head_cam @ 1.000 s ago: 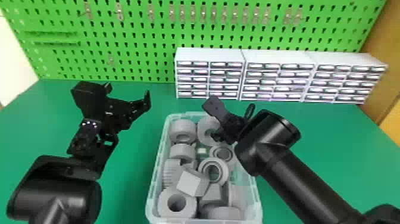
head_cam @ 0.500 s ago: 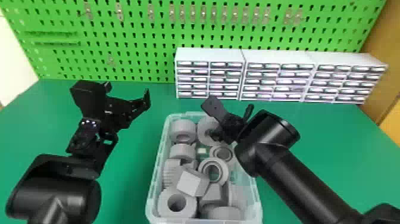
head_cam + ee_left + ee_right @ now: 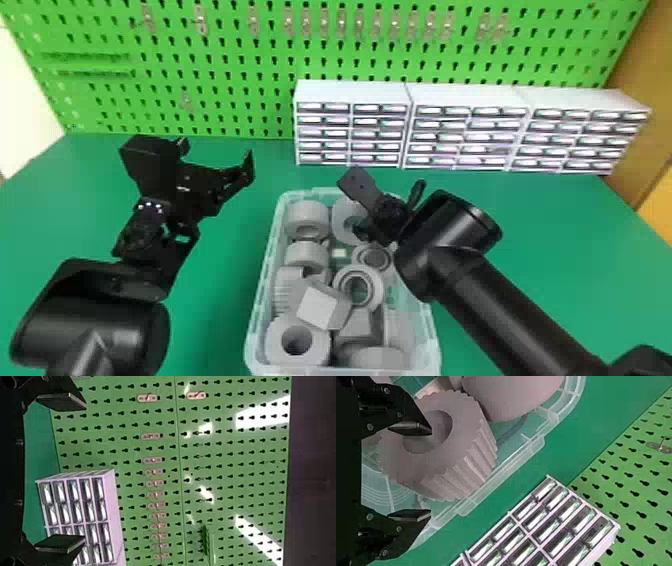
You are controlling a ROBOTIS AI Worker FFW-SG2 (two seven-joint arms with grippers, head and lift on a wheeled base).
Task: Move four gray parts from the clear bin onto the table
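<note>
Several gray parts (image 3: 297, 340) lie in the clear bin (image 3: 433, 350) in the head view. My right gripper (image 3: 372, 212) is over the bin's far right corner, beside a gray ring (image 3: 345, 220). In the right wrist view, my right gripper (image 3: 431, 473) is open around the near wall of a ribbed gray part (image 3: 468, 469), one finger over its round hole and the other outside its edge. My left gripper (image 3: 217, 165) is parked open above the table left of the bin; in the left wrist view, that gripper (image 3: 83, 473) has nothing between its fingers.
White drawer cabinets (image 3: 470, 130) stand behind the bin on the green table (image 3: 215, 310), along the green pegboard (image 3: 235, 55). The right forearm (image 3: 505, 305) crosses over the bin's right side.
The right gripper has shifted very slightly at the bin's far right corner. The left arm has stayed almost still.
</note>
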